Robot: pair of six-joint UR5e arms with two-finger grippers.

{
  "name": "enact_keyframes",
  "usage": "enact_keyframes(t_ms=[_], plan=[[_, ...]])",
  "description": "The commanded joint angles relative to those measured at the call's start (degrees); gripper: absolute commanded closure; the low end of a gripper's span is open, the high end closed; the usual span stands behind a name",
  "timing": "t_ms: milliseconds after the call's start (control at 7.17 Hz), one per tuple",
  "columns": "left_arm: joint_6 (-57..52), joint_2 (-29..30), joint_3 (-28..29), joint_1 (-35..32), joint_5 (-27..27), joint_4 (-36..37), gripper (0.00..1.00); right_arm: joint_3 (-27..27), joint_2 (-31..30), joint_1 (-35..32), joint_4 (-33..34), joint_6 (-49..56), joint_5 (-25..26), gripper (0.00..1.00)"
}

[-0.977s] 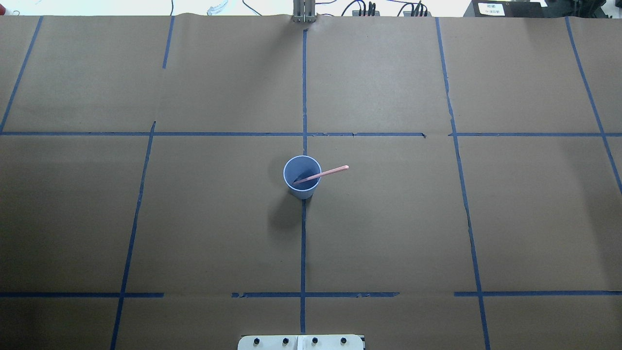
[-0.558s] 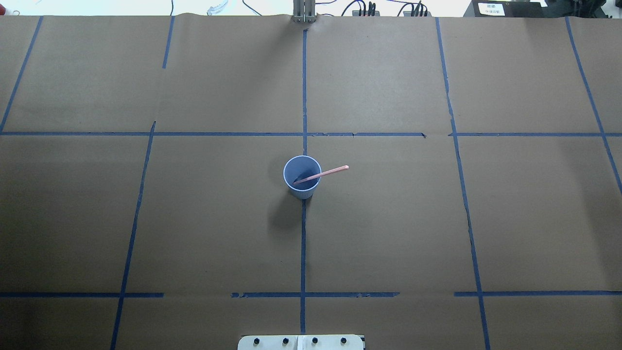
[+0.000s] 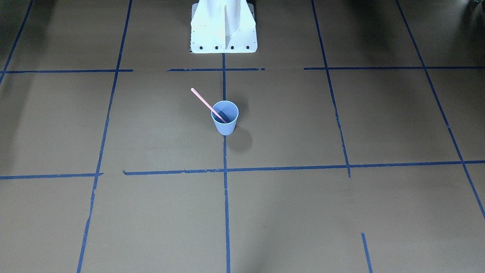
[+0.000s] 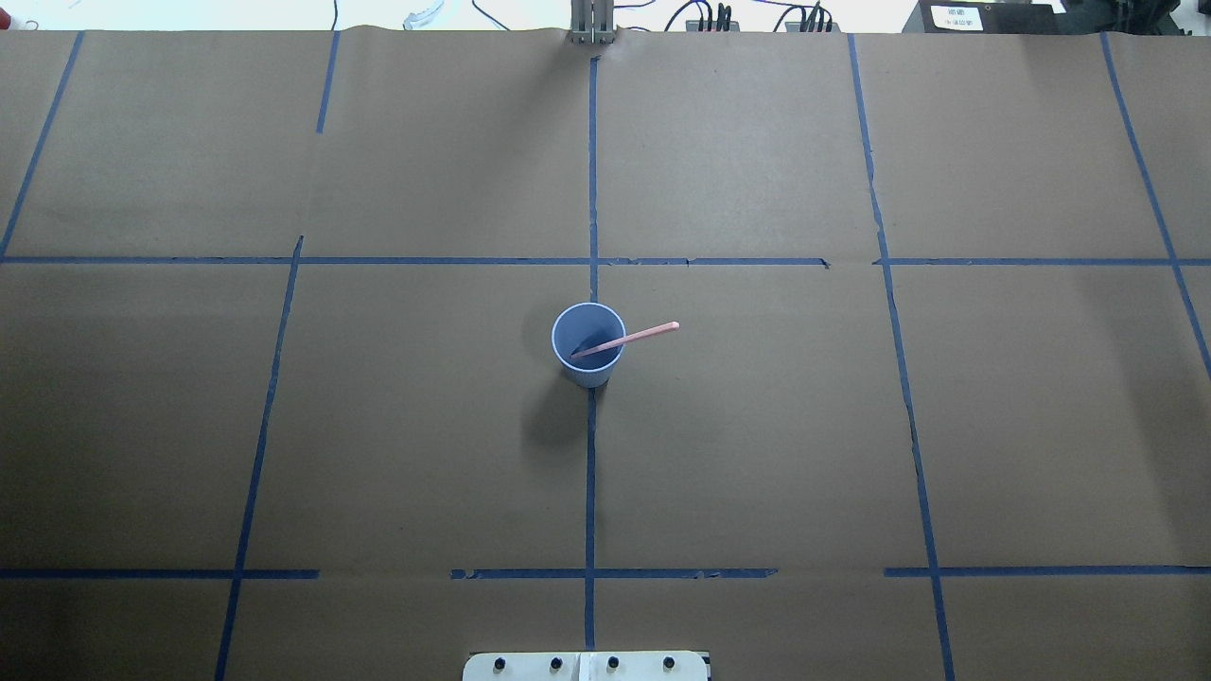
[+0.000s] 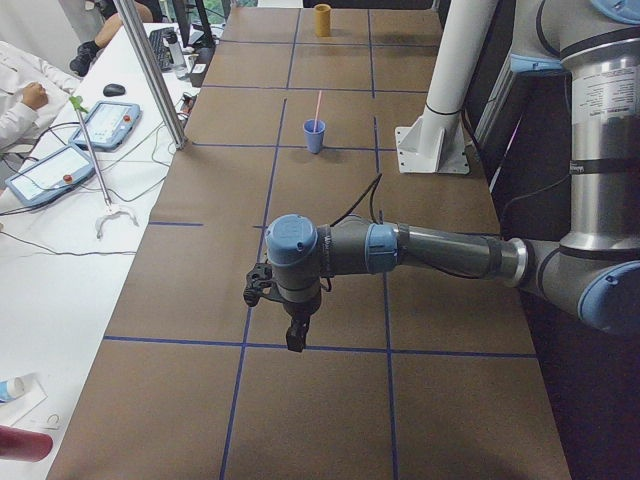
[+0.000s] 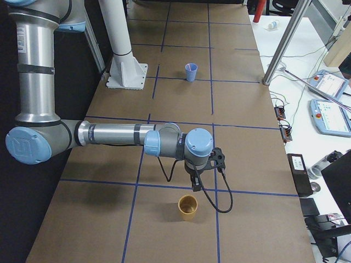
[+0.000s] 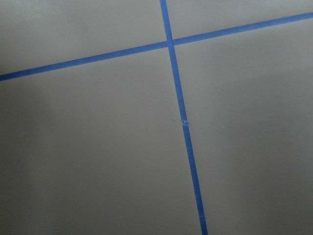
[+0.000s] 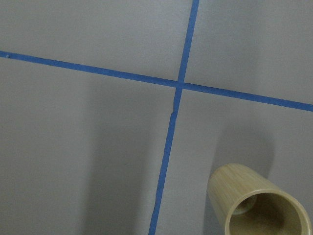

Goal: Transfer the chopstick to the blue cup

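The chopstick point(image 4: 634, 338) leans in the upright blue cup point(image 4: 579, 328); whether the left end effector point(image 5: 293, 338) or right end effector point(image 6: 195, 183) is open cannot be told.

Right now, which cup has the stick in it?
The small light blue ribbed cup: the thin pale pink chopstick leans inside it, poking out over the rim. The tan bamboo cup shows no stick.
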State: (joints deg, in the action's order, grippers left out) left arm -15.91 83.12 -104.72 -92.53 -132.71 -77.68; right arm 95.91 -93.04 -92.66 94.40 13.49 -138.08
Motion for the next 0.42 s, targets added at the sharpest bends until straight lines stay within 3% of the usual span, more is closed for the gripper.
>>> enact_keyframes(t_ms=[0, 279], plan=[[0.0, 0.0, 0.2, 0.4, 0.0, 0.0, 0.0, 0.2, 0.1, 0.9, 0.0, 0.0, 0.0, 0.0], [0.0, -0.1, 0.2, 0.8, 0.0, 0.0, 0.0, 0.4, 0.2, 1.3, 0.0, 0.0, 0.0, 0.0]])
